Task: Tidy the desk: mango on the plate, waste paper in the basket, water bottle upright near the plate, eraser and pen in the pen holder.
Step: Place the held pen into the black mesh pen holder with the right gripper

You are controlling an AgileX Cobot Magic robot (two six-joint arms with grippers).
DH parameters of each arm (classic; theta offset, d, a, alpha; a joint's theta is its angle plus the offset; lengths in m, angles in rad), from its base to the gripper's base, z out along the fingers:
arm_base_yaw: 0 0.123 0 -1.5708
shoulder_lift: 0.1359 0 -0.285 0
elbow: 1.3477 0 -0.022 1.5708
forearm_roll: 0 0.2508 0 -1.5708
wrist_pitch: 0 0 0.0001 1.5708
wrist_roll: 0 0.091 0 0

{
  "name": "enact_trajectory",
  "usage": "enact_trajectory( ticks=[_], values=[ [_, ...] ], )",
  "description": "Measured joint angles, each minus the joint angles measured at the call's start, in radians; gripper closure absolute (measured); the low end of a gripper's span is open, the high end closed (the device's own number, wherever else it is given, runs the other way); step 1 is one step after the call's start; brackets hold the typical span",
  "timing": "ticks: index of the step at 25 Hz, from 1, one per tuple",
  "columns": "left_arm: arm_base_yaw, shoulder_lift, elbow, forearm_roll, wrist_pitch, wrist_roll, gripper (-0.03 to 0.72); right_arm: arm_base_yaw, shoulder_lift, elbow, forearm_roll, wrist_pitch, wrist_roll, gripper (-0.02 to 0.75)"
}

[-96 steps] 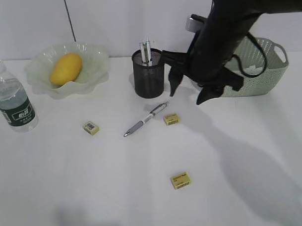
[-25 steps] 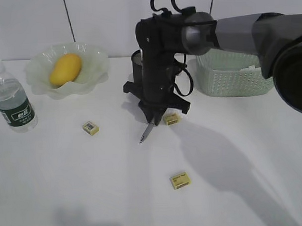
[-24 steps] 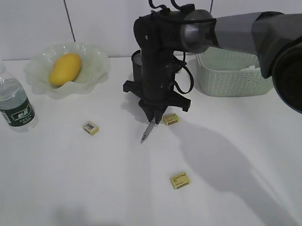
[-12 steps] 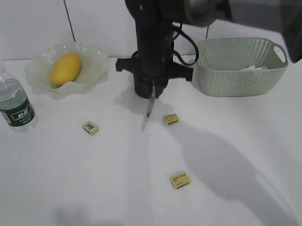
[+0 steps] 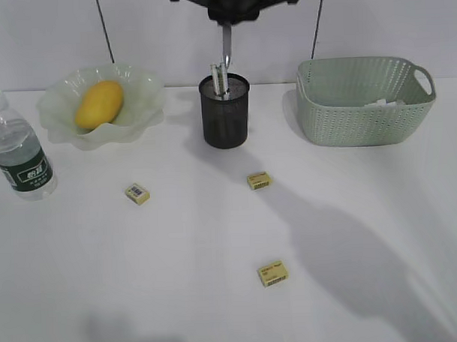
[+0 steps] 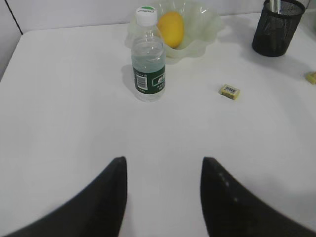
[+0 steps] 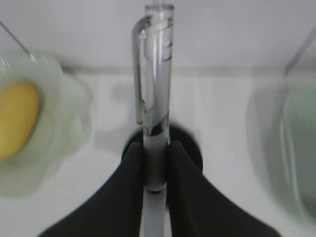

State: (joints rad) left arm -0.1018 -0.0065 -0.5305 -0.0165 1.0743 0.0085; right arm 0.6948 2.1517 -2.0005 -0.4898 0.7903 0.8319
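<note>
1. Our right claw [image 7: 154,165] pinches the pen [image 7: 156,89] between its two fingers, high above the pen holder [image 5: 225,111], which stands near the middle of the surface's far edge. The pen hangs roughly upright over the cup's mouth.
2. We bring the pen straight down, keeping it vertical, so its lower end clears the mesh rim and the pens already standing inside.
3. We let go only once the pen's lower end is well inside the cup; dropped from higher, it could bounce out or tip the cup.
4. Our left claw [image 6: 163,197] hangs spread and empty over the surface [image 6: 74,123] near its left edge, well apart from the water bottle [image 6: 148,54]; we leave it there.
5. Three yellow erasers [image 5: 273,273] lie loose on the surface; they come after the pen.
</note>
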Motion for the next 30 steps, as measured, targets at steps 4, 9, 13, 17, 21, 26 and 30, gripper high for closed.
enact_trajectory(
  ticks=[4,9,13,17,21,26,30],
  values=[
    [0.0,0.0,0.0,0.0,0.0,0.0,0.316,0.0,0.007,0.0,-0.139,-0.111,0.01,0.622],
    [0.0,0.0,0.0,0.0,0.0,0.0,0.316,0.0,0.059,0.0,-0.32,-0.185,0.092,0.622],
    [0.0,0.0,0.0,0.0,0.0,0.0,0.316,0.0,0.121,0.0,-0.347,-0.205,0.114,0.622],
    [0.0,0.0,0.0,0.0,0.0,0.0,0.316,0.0,0.154,0.004,-0.351,-0.219,0.138,0.622],
    [0.0,0.0,0.0,0.0,0.0,0.0,0.316,0.0,0.156,0.037,-0.357,-0.223,0.161,0.622],
    [0.0,0.0,0.0,0.0,0.0,0.0,0.316,0.0,0.157,0.095,-0.38,-0.271,0.192,0.622],
    [0.0,0.0,0.0,0.0,0.0,0.0,0.316,0.0,0.165,0.115,-0.391,-0.277,0.209,0.622]
  ],
)
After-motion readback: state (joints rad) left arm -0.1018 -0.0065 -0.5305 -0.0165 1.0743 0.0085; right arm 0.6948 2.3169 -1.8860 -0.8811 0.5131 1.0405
